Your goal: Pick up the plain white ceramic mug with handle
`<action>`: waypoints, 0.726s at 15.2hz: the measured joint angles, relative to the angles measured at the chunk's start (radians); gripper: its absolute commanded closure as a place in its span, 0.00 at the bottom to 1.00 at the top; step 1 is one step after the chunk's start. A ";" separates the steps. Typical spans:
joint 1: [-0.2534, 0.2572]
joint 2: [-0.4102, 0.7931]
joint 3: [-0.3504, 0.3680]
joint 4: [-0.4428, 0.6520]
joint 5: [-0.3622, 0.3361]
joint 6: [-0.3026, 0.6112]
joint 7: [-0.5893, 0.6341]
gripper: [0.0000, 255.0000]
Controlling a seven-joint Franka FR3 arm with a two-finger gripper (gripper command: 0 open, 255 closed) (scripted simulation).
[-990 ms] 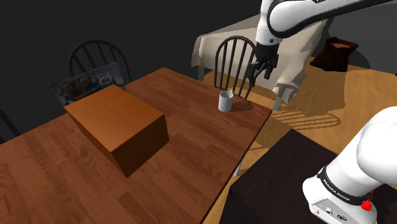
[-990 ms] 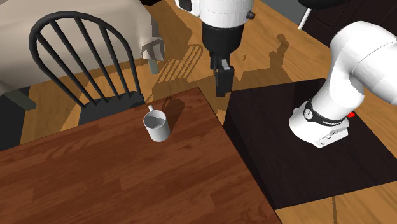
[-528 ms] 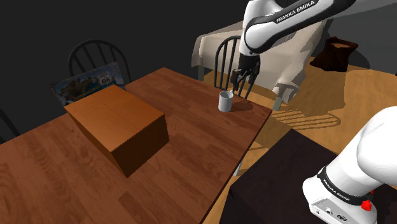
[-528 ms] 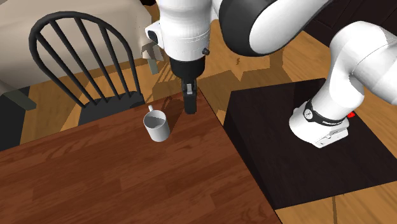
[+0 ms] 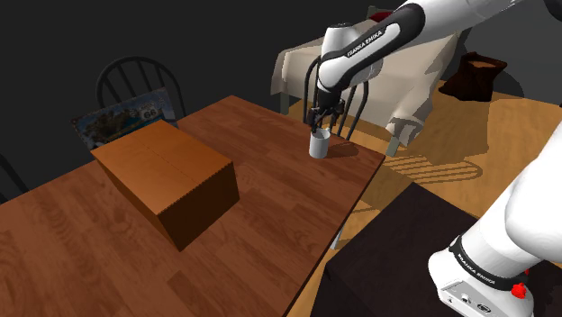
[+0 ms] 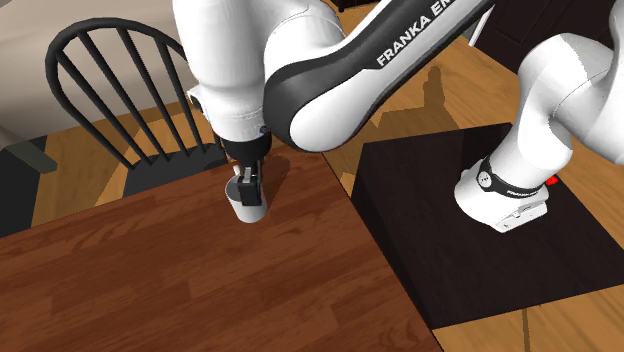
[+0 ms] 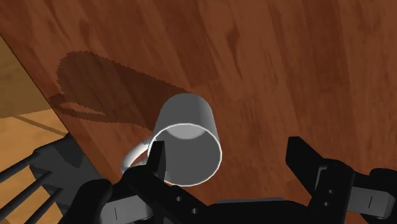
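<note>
Open gripper over the mug
The mug stands upright near the table corner, by the black chair. The fingers are spread apart, holding nothing, with the mug still below them, off to one side

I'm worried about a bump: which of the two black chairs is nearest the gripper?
The chair at the table corner by the mug, just behind the gripper; the other chair stands far off beyond the box.
</note>
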 measured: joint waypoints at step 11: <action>-0.012 0.223 0.009 0.123 0.042 0.123 -0.013 0.00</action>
